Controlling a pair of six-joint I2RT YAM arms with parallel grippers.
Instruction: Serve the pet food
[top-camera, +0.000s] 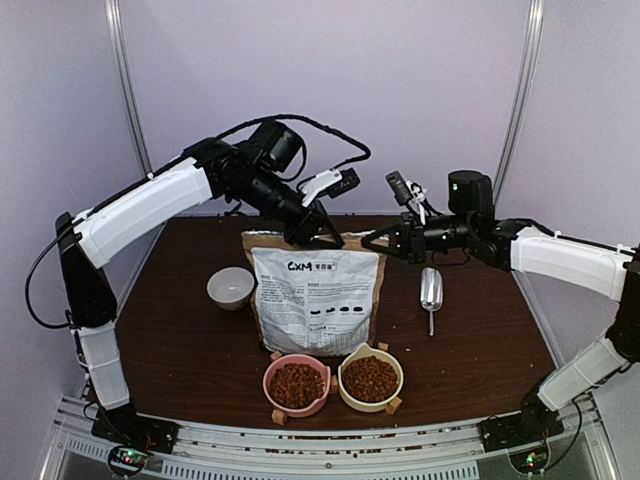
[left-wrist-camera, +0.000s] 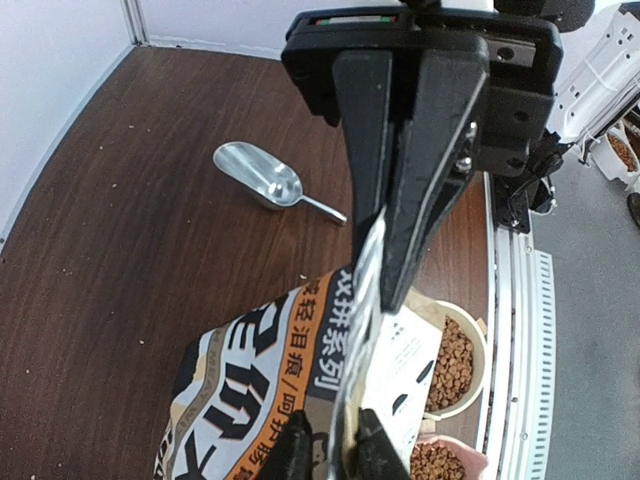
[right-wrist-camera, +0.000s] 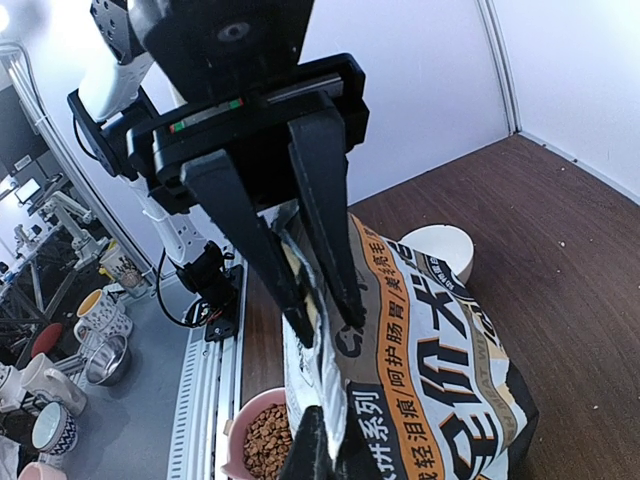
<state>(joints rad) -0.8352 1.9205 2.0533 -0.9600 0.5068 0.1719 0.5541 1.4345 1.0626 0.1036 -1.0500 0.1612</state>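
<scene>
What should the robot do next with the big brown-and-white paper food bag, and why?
Probably ease the right gripper open, letting go of the brown-and-white paper bag whose top edge it and the left gripper pinch. Reddish-brown kibble pellets already fill the pink round bowl and the cream round bowl, and the silver metal scoop lies set down.

Upright bag (top-camera: 318, 300) at centre, left gripper (top-camera: 315, 233) and right gripper (top-camera: 376, 238) at its top edge. Near: kibble (top-camera: 296, 384) fills pink bowl (top-camera: 297, 408) and cream bowl (top-camera: 371, 405). White bowl (top-camera: 231, 287) left, scoop (top-camera: 431, 290) right.
</scene>
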